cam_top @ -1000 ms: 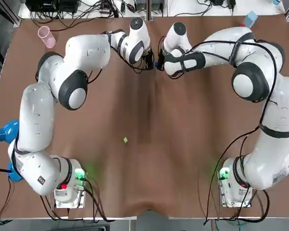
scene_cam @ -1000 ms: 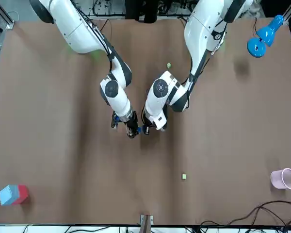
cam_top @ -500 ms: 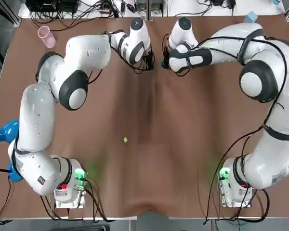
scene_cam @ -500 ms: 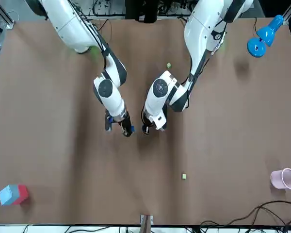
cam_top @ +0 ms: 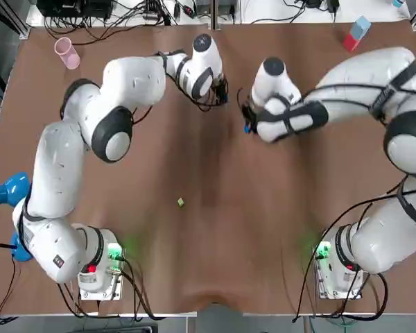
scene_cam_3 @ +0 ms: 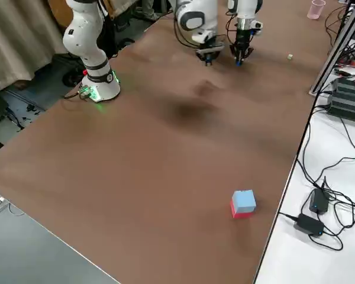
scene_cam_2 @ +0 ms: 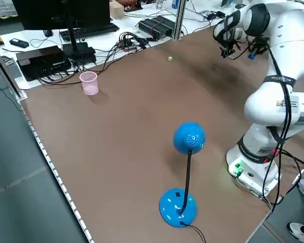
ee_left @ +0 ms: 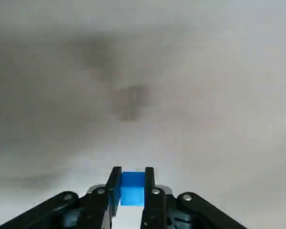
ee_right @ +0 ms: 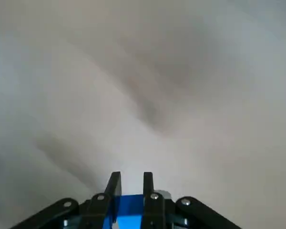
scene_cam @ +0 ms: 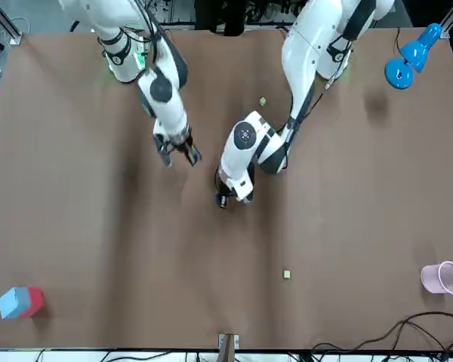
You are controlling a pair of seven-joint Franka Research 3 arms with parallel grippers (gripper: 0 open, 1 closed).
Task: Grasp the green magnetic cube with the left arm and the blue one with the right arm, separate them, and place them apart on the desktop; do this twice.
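The left gripper and right gripper hang apart over the far middle of the tabletop, with a bare strip between them. The left jaws are closed on a blue cube. It sits square between the fingertips and looks as wide as tall, so no long axis shows. The right jaws stand narrowly set, gripping a blue piece low between the fingers. Open brown surface runs from both grippers back to the arm bases, with only a small green bit lying there. A pink cup and a blue-and-red block sit at the far corners, and a blue lamp by the left edge.
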